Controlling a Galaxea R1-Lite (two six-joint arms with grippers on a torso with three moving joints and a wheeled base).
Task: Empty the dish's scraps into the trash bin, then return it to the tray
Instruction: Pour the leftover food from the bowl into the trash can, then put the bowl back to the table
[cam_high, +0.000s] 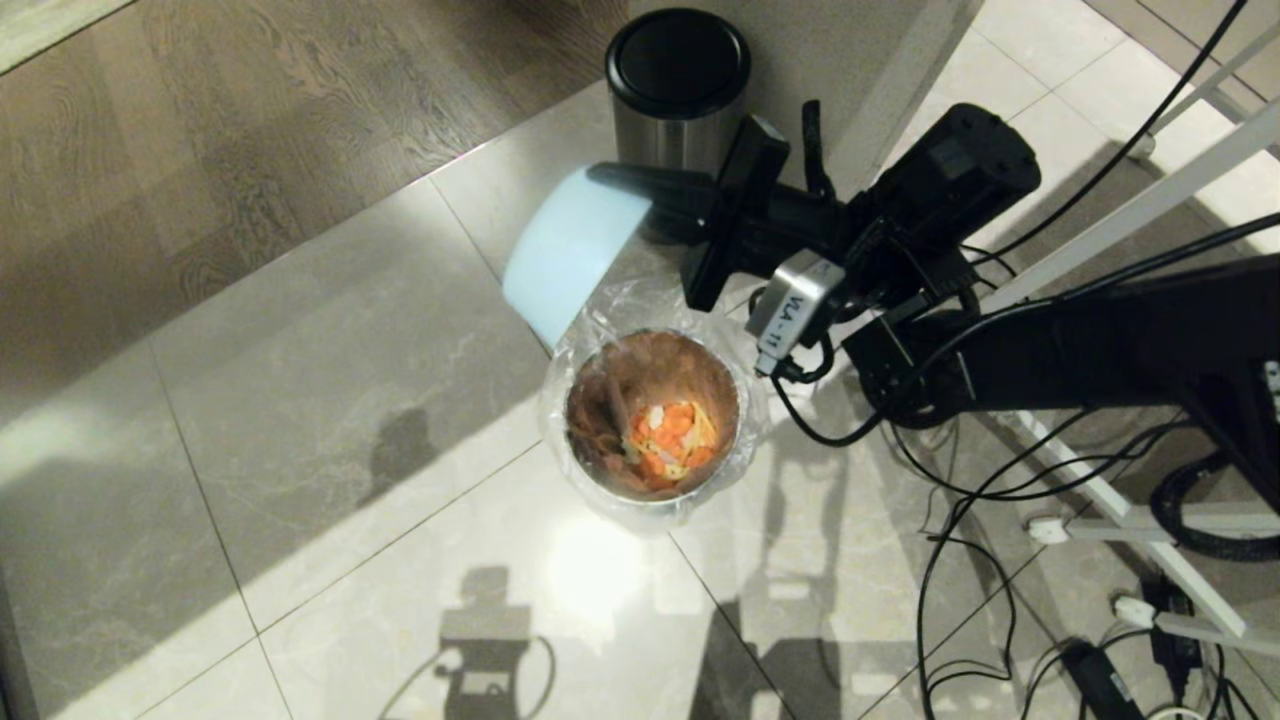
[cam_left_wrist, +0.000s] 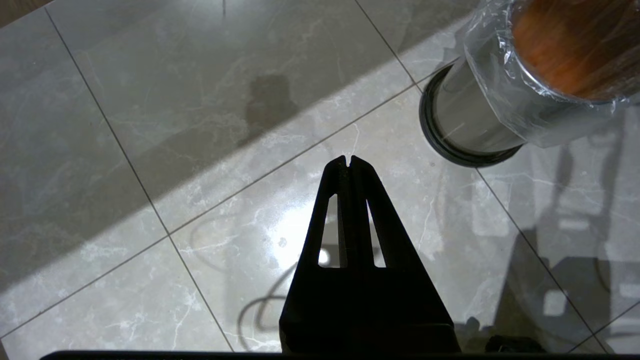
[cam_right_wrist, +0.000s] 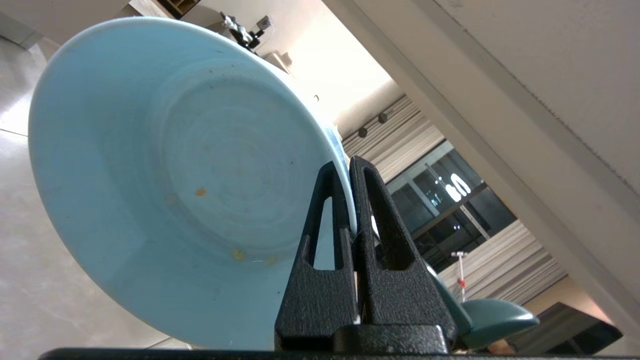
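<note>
- Pale blue fills our right wrist view: our right gripper (cam_right_wrist: 350, 167) pinches the rim of the dish (cam_right_wrist: 175, 175), one finger inside the wall and one outside.
- At our fingers the dish is tipped steeply, its open side turned down and away, and its inside is nearly bare; only a few tiny orange specks cling to it.
- Just below and in front of our gripper stands the trash bin (cam_high: 745, 440), its clear bag folded over the rim; the lower edge of the dish hangs just above the bin's far rim.
- Down in the bin lie the scraps (cam_high: 670, 440), a heap of orange chunks with pale bits, so we judge the emptying done.
- Off to the side of the bin, our left gripper (cam_left_wrist: 348, 162) hangs idle over the tiled floor (cam_left_wrist: 150, 125), fingers pressed together on nothing.
- Beyond our right gripper stands a steel bin with a black lid (cam_high: 677, 85), which plays no part.
- We see no tray anywhere, so what we judge is left: right the dish, carry it back and set it on the tray.
</note>
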